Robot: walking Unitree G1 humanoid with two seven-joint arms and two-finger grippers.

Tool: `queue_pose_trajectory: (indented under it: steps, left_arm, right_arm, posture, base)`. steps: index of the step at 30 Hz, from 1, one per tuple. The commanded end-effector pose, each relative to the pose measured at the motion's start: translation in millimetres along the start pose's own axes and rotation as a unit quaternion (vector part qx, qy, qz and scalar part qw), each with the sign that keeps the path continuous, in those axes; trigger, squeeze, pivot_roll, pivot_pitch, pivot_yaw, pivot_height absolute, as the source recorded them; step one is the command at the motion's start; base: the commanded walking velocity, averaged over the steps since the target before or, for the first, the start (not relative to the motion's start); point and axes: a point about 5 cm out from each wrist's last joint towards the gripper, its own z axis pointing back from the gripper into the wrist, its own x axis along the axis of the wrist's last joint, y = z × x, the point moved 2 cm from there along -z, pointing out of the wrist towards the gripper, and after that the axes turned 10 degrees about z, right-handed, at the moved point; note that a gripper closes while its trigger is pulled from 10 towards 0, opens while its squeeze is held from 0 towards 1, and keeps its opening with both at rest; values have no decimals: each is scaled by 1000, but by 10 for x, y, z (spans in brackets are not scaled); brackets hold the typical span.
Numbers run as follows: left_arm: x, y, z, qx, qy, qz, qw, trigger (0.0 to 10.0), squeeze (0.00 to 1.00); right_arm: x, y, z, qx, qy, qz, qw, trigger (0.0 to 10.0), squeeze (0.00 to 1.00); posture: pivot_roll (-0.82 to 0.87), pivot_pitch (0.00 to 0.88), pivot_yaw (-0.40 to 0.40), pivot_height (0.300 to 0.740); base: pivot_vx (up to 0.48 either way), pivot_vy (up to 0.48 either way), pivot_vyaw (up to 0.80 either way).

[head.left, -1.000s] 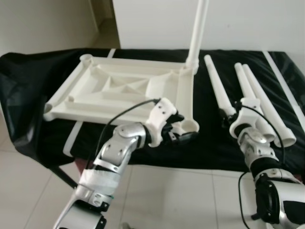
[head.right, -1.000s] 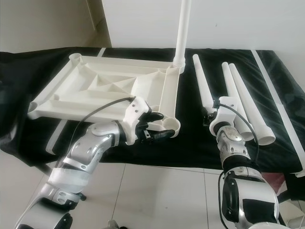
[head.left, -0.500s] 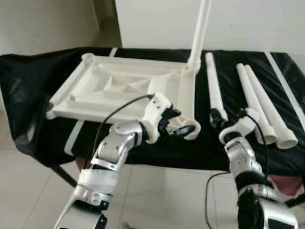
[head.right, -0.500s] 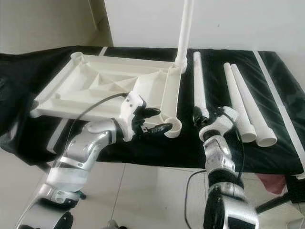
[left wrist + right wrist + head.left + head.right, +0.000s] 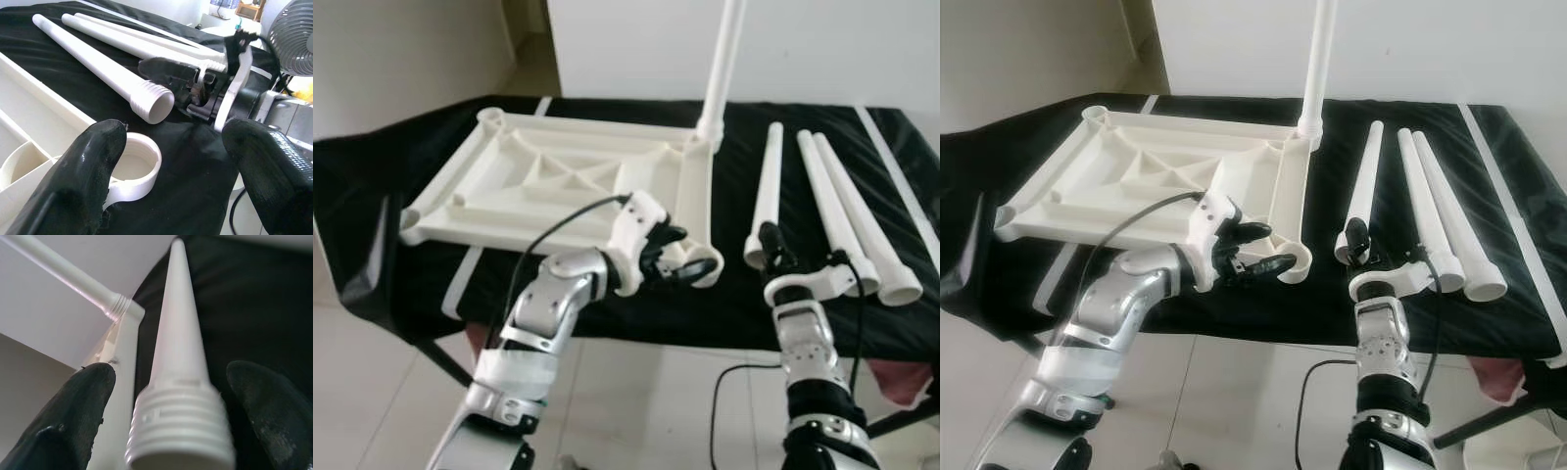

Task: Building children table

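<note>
Three loose legs are lying on the black cloth (image 5: 744, 304) beside the upturned tabletop (image 5: 568, 181), and a fourth leg (image 5: 720, 69) is already standing upright in the far right corner socket — so by my reading the build is about a quarter done.

The tabletop is lying underside up, ribs showing, which is leaving its corner sockets open to the ceiling. The near right socket (image 5: 703, 266) is jutting toward the robot, bare and waiting.

The left gripper (image 5: 1263, 247) is sitting right at that socket. In the left wrist view its fingers (image 5: 95, 152) are spread wide, one pad touching the ring's rim and the other well clear on the far side — bracketing the socket, not squeezing it. It looks like it is steadying the corner for the next leg.

The right gripper (image 5: 771, 247) is working at the threaded end of the nearest leg (image 5: 763, 191), the one lying just beside the tabletop's right edge. In the right wrist view the leg's threaded collar (image 5: 178, 423) is sitting between the two fingers (image 5: 73, 406), with visible gaps either side — jaws parted around the leg, not yet clamped. The other two legs (image 5: 847, 211) are resting side by side further right, touching each other.

Next, I judge, comes closing on that collar and carrying it to the socket.
</note>
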Motion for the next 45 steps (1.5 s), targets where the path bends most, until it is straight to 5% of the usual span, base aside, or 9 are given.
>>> queue_pose_trajectory:
  steps: [1,4,7,10,21,34,39,40,45]
  left_arm:
    - [-13,81,20,51,-5,8,999,10000,0]
    - [-17,85,24,52,-5,9,999,10000,0]
    - [-14,82,29,54,-8,11,998,10000,0]
    - [-19,81,27,55,-7,12,998,10000,0]
    - [-24,68,16,52,-7,13,999,10000,0]
    - [-30,66,33,56,-11,17,998,10000,0]
    - [-30,61,16,54,-11,19,998,10000,0]
    - [-37,57,9,52,-10,20,998,10000,0]
    - [-55,38,-5,48,-8,22,999,10000,0]
  right_arm:
    - [46,1,-1,-6,-4,72,997,10000,0]
    - [96,56,-13,-1,-5,137,991,10000,0]
    - [26,202,-59,18,16,277,960,10000,0]
    - [-10,202,-103,11,26,312,950,10000,0]
    - [28,452,-412,27,58,357,932,10000,0]
    - [-235,321,-315,-9,136,365,921,10000,0]
    - [-294,229,-265,-35,162,364,917,8392,0]
    - [-299,196,-248,-42,166,365,915,0,0]
    - [-304,133,-162,-49,175,362,914,0,0]
  posture:
    - [-12,41,25,740]
    - [-9,36,24,740]
    - [-8,30,23,740]
    - [-6,26,25,740]
    - [-1,8,24,740]
    - [-1,12,15,740]
    - [-3,13,16,740]
    - [-16,18,21,740]
    - [-21,28,20,740]
  base:
    - [0,0,0]
    - [0,0,0]
    - [0,0,0]
    - [0,0,0]
    - [0,0,0]
    - [0,0,0]
    - [0,0,0]
    - [0,0,0]
    - [0,0,0]
